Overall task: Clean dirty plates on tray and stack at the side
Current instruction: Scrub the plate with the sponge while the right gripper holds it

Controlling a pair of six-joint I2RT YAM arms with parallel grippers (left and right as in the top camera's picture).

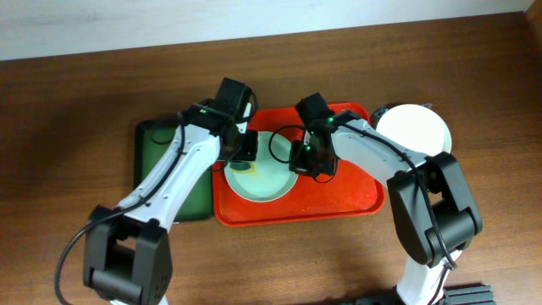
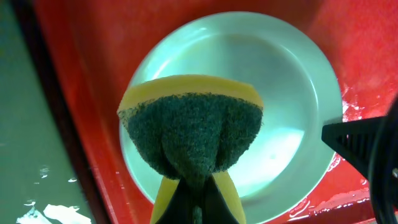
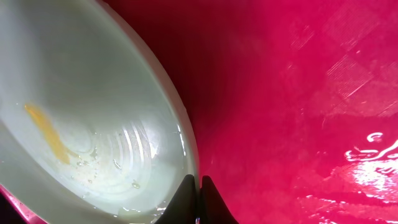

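Showed a mint plate (image 1: 264, 180) lying centre frame in the red tray (image 1: 339, 202), yellow smear (image 3: 46, 130) not yet wiped. Clenched a sponge (image 2: 193, 124) in the left gripper (image 2: 196, 208) just above it; pinched its right rim in the shut right gripper (image 3: 199, 193). Had white plate (image 1: 415, 127) already set aside upper right, off the tray. Seemed partway: scrubbing, stacking left.

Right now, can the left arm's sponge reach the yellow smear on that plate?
Probably yes: the left gripper holds the sponge over the plate, nothing between, while the right gripper pinches its rim.
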